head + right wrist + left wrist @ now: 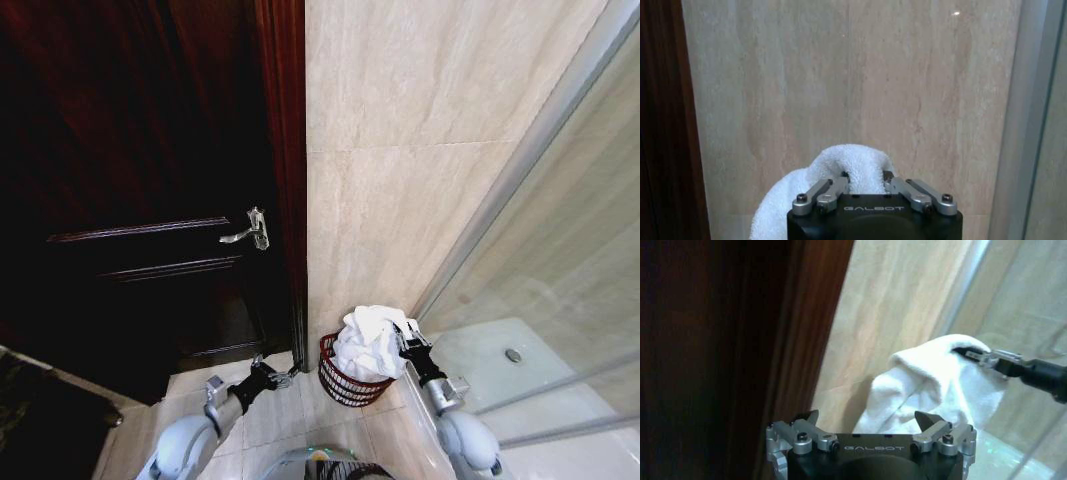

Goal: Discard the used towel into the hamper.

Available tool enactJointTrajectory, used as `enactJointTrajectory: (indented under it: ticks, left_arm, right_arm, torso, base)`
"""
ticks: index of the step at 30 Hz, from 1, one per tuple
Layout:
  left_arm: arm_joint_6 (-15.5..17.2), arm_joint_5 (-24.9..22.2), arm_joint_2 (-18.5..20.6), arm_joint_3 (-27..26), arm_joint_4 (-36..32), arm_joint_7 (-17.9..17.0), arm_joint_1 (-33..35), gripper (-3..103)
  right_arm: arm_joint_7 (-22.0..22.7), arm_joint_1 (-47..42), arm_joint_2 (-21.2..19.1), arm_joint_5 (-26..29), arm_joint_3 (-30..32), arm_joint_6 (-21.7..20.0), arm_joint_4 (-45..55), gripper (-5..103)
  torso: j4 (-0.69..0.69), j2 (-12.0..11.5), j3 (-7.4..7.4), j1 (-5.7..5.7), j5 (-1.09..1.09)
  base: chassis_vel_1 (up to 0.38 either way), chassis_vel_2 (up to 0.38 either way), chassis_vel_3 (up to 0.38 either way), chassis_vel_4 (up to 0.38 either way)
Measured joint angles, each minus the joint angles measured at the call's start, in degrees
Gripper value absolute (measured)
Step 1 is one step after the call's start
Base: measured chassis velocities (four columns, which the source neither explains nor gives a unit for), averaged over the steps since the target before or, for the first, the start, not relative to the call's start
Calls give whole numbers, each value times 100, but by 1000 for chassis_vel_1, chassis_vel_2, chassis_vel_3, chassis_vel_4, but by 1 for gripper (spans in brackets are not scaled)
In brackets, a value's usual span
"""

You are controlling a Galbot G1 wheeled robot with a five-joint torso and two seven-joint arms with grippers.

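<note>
Pale beige stone tiles with faint veining cover the wall and floor of this bathroom corner, smooth and matte. On the floor tiles, tight against the foot of the wall, stands the hamper, a low round basket of dark reddish-brown open weave with ringed sides and a slightly flared rim. A white terry towel is heaped over its top, soft and nubby, bunched in thick folds that rise above the rim and spill over its right side, hiding most of the opening. The right gripper is clamped on a ridge of the towel at the upper right of the heap; in the right wrist view its metal fingers are drawn in narrow with the cloth pinched up between them. The left gripper hangs low over the floor just left of the hamper, apart from the basket, jaws spread wide with nothing between them. Just left of the hamper runs the glossy dark wooden door frame and panelled door with a silver lever handle. To the right a glass shower screen in a pale metal frame slants down to the floor, leaving the hamper in a narrow wedge of floor between door frame and screen.
</note>
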Motion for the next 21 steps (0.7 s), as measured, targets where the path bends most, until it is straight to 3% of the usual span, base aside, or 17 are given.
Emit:
enactJointTrajectory:
  ticks: [3, 7, 11, 21]
  left_arm:
    - [-143, -95, 179, 175, 173, 104, -303, 97]
    - [-326, -469, 793, 614, 603, 277, -972, 97]
    - [-417, -692, 1101, 935, 766, 357, -1253, 97]
    - [-465, -900, 1113, 1957, 1225, 476, -2060, 97]
  right_arm:
    - [0, 11, -38, 22, -22, -38, 14, 18]
    - [-4, 69, -93, 34, -134, -100, 18, 18]
    - [-7, 110, -58, 3, -220, -135, 27, 18]
    - [-55, 136, -15, -59, -227, -154, 17, 18]
  torso:
    - [0, 0, 0, 0, 1]
    - [-1, 0, 0, 0, 0]
    - [0, 0, 0, 0, 0]
    - [1, 0, 0, 0, 0]
  base:
    - [0, 0, 0, 0]
    - [0, 0, 0, 0]
    - [0, 0, 0, 0]
    - [0, 0, 0, 0]
